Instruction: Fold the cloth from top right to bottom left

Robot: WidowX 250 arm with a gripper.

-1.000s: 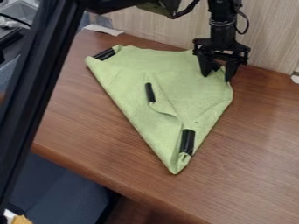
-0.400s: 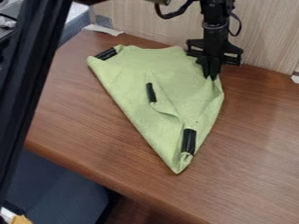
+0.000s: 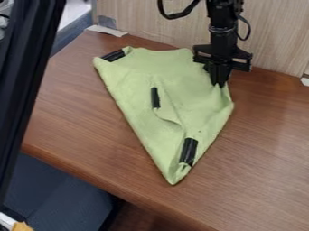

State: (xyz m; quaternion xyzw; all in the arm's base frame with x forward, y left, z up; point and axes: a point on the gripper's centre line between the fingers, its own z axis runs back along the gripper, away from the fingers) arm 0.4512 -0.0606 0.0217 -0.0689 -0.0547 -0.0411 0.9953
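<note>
My black two-finger gripper (image 3: 219, 84) is clenching the green fabric cloth (image 3: 136, 83) at its upper right. A pale wood-grain panel (image 3: 138, 25) is standing behind; a long black beam (image 3: 27, 67) is crossing the view's left.

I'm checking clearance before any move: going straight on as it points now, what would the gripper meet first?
The gripper points down, its tips at the upper right edge of the green cloth, so past that cloth it would probably meet the table first; one view leaves the gap unclear.
</note>
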